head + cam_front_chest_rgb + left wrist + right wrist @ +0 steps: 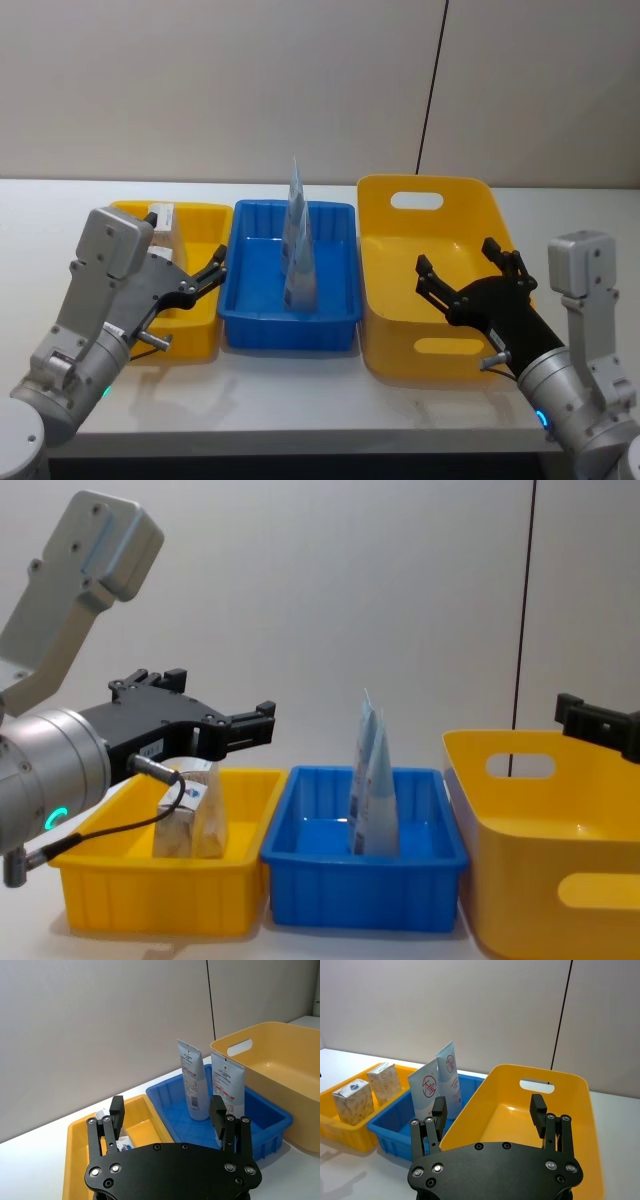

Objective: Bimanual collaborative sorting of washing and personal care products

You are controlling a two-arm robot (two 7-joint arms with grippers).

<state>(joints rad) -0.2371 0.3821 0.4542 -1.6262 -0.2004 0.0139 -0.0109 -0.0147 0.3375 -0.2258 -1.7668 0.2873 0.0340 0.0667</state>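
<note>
Both hovering, left gripper, right gripper, splayed

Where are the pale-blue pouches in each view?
Head: pouches upright at centre, in the blue bin.
Left wrist: pouches in that bin, beside the big yellow bin.
Right wrist: pouches between the boxes and the big yellow bin.
Chest: pouches at centre, in that bin.
Shared landmark: the blue bin.

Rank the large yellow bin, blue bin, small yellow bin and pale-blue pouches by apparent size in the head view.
1. large yellow bin
2. blue bin
3. small yellow bin, though the left pincer covers part, so unsure against the blue
4. pale-blue pouches
</note>
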